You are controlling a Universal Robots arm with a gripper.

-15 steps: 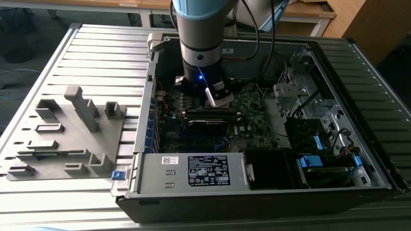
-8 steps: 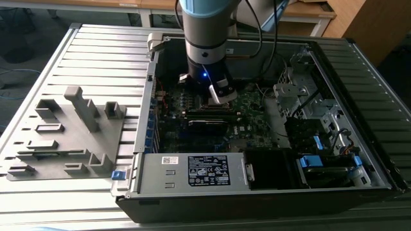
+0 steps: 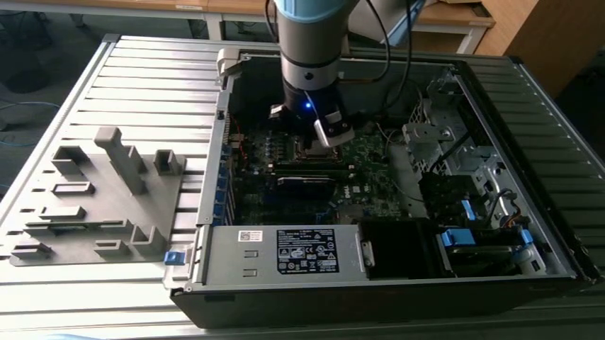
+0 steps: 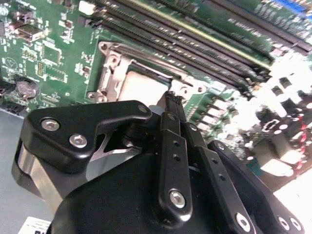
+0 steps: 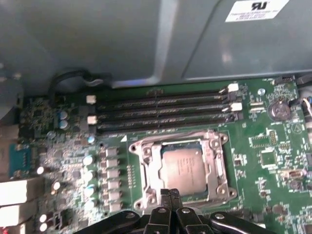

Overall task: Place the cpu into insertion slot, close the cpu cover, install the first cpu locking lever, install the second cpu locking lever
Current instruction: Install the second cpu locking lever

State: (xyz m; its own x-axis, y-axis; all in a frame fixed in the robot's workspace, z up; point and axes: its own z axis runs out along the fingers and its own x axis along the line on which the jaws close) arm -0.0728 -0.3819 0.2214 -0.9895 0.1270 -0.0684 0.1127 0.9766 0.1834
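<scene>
Cpu (image 5: 184,165) seated in insertion slot (image 5: 146,168), cpu cover (image 5: 214,146) lowered around it; gripper (image 5: 169,196) fingers pressed together, poised at the socket's edge.

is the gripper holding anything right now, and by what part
Nothing is held. The gripper has its fingertips pressed together with nothing between them, poised at the edge of the cpu cover, which lies closed over the cpu.

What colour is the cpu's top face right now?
Dull grey metal. The cpu shows best in the first wrist view, framed by the silver cpu cover.
</scene>
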